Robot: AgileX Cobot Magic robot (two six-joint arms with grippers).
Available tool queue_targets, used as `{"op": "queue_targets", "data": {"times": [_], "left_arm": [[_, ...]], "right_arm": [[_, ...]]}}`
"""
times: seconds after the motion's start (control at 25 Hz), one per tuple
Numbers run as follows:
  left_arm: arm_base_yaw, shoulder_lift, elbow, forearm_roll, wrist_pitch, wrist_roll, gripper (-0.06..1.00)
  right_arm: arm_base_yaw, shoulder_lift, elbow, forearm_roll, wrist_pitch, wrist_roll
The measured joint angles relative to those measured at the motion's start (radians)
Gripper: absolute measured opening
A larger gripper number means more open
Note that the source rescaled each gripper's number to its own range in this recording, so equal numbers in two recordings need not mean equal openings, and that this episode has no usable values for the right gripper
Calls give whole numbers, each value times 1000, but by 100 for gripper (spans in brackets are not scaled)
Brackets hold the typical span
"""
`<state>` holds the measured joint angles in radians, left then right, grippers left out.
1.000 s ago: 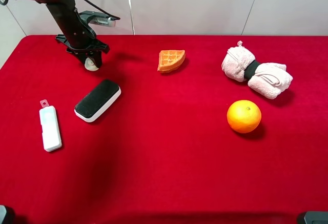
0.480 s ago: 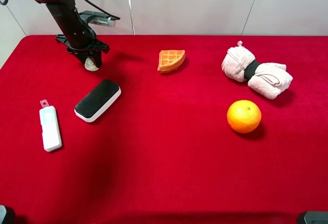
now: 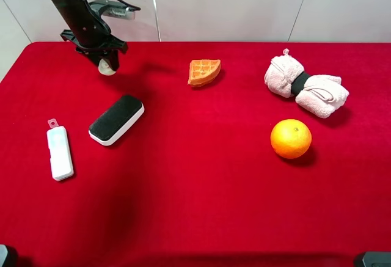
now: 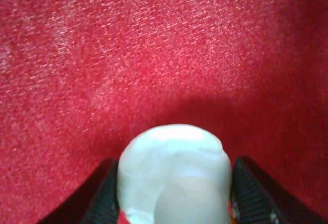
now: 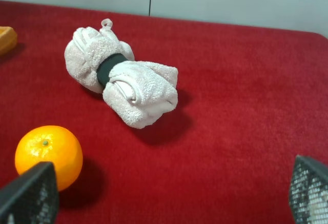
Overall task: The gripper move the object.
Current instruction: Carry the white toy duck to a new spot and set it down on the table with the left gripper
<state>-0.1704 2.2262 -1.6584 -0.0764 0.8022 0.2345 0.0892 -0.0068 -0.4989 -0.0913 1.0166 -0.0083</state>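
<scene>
The object (image 3: 107, 68), a small cream-white lumpy knob, is held between the fingers of my left gripper (image 3: 106, 64) at the far left of the red table, lifted a little above the cloth. In the left wrist view the object (image 4: 173, 170) fills the gap between the black fingers (image 4: 102, 199), and my left gripper (image 4: 177, 206) is shut on it. My right gripper (image 5: 166, 203) is open and empty, its fingertips wide apart over the cloth near the orange (image 5: 48, 155) and the pink rolled towel (image 5: 123, 80).
A black-topped eraser block (image 3: 116, 119) and a white rectangular case (image 3: 60, 151) lie on the left. A waffle piece (image 3: 204, 72) lies at the back middle. The pink towel (image 3: 305, 87) and the orange (image 3: 291, 138) are on the right. The table's back edge meets a grey wall.
My left gripper has risen from the cloth with the object in it. Nothing else has moved.
</scene>
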Motion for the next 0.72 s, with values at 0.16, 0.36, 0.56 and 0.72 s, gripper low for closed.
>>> {"op": "queue_targets", "data": {"times": [0.16, 0.36, 0.56, 0.72], "left_arm": [[-2, -14, 0, 0, 22, -4, 8], [-20, -49, 0, 1, 62, -31, 7], [-51, -84, 0, 19, 92, -66, 7], [-88, -99, 0, 22, 117, -88, 6]], "right_arm": [[0, 0, 0, 0, -1, 0], [0, 0, 0, 0, -1, 0], [0, 0, 0, 0, -1, 0], [0, 0, 0, 0, -1, 0]]}}
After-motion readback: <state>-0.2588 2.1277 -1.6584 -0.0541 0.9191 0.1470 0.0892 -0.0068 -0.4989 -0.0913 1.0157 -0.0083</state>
